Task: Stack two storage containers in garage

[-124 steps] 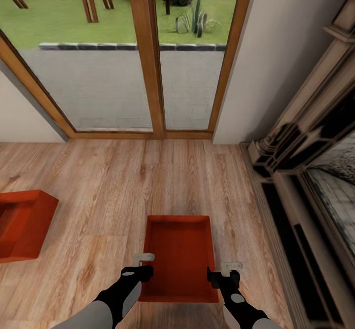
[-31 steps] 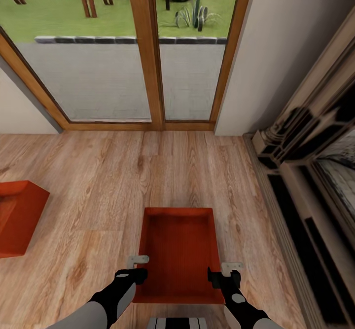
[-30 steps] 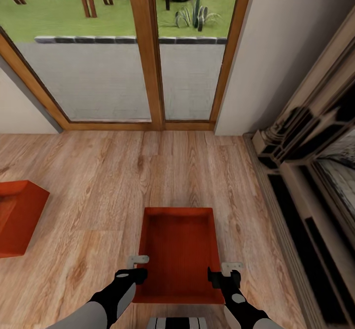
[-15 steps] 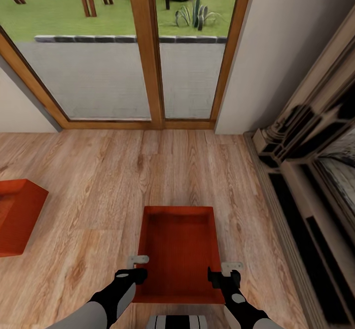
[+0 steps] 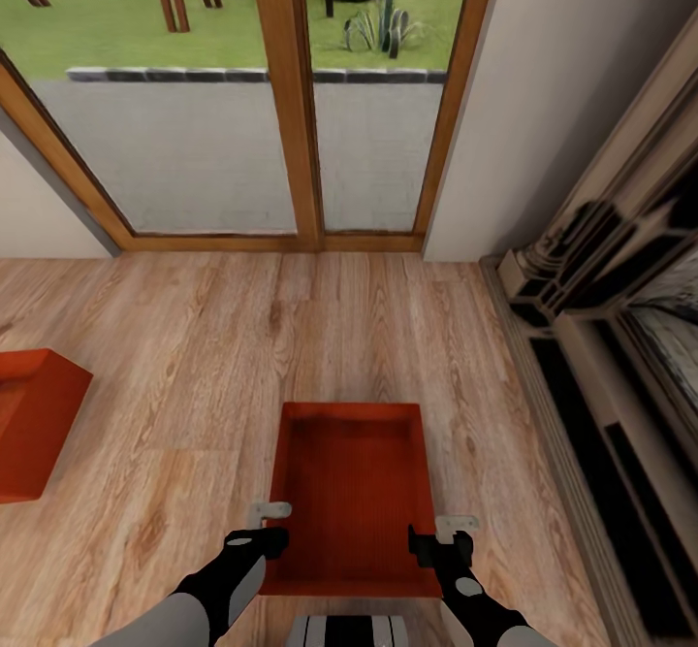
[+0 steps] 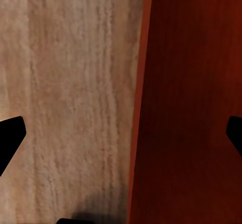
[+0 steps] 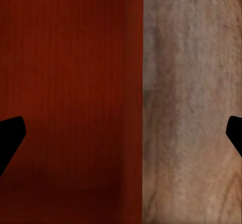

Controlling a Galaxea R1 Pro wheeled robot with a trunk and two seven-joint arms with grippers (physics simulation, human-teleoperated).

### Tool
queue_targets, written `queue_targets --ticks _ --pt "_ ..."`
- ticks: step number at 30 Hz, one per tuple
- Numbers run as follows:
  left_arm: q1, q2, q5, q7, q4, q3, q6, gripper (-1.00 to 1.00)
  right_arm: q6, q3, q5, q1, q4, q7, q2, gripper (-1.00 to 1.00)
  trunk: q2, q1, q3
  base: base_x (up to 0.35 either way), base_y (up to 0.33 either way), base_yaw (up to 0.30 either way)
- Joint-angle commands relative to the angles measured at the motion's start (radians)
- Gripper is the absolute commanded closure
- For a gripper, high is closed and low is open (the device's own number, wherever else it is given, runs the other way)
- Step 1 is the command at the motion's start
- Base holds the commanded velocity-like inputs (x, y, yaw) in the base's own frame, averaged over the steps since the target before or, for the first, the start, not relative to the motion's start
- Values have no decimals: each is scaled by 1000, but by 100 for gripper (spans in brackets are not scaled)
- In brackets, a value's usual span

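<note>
Creeping closer, the spread left hand (image 5: 269, 521) and right hand (image 5: 441, 533) are straddling the storage container's (image 5: 354, 492) walls, still not pinching

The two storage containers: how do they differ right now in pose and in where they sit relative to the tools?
The near container lies square to the head view, fully in frame, while the far-left container sits turned at an angle and cut off by the frame edge. The left tool and right tool straddle the near container's side walls, whereas the far-left container has no tool near it. Both are red-orange, open-topped, on the wood floor.
</note>
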Motion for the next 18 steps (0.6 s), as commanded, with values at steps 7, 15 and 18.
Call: queue_targets --ticks 7,15,18 --pt "0 1 10 6 -3 -9 5 -100 -3 -7 11 -1 1 -3 1 -100 -49 27 -23 0 0 0" --pt "0 1 10 6 -4 -9 5 -100 -3 -7 11 -1 1 -3 0 -100 -77 42 -35 0 0 0" --pt "0 1 10 6 -4 -9 5 -100 -3 -7 11 -1 1 -3 0 -100 -77 42 -35 0 0 0"
